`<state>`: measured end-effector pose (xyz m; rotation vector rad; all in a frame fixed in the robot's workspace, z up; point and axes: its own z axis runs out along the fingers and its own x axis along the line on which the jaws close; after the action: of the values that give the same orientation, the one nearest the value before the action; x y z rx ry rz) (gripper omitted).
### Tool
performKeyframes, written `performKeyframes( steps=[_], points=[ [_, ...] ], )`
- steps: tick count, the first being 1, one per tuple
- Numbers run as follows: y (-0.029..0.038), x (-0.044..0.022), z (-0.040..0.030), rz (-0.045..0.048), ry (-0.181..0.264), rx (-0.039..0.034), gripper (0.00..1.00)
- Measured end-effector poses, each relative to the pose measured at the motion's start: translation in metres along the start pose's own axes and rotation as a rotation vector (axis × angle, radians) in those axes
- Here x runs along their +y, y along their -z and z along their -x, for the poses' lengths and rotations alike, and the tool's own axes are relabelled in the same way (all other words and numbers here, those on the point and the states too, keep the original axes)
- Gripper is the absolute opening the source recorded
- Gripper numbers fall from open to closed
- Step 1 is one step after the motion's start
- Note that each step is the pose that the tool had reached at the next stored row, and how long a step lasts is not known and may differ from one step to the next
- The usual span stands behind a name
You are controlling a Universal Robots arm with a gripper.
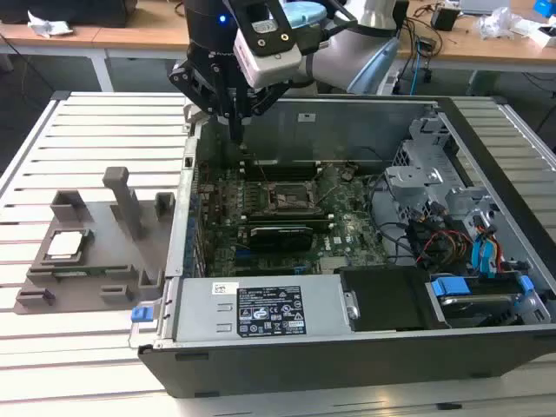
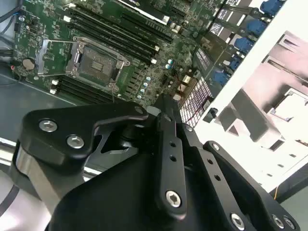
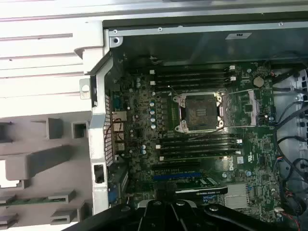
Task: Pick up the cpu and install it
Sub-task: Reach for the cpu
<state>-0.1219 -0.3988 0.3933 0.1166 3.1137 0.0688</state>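
Small square cpu (image 1: 68, 245), silvery-white top with a tan rim, lies flat in a grey plastic tray with upright posts (image 1: 95, 287). The tray rests on the white slatted table (image 1: 95, 130), just outside the open black computer case (image 1: 347, 365), on the exterior view's left. Inside the case, the silver square metal socket frame (image 1: 287, 198) sits empty on the green motherboard (image 3: 144, 144). The black gripper (image 1: 235, 129) hangs over the case's far corner nearest the tray, fingers closed together on nothing and well apart from the cpu.
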Motion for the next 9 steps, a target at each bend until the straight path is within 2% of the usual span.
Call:
performKeyframes(
  steps=[2,4,6,9],
  points=[
    [0.0002,-0.0006,-0.0081,0.0,0.0,0.0,0.11],
    [0.0003,-0.0009,-0.0124,0.0,0.0,0.0,0.11],
    [0.0005,-0.0017,-0.0222,0.0001,0.0,-0.0001,0.11],
    [0.0007,-0.0023,-0.0309,-0.0003,0.0,-0.0002,0.11]
  ],
)
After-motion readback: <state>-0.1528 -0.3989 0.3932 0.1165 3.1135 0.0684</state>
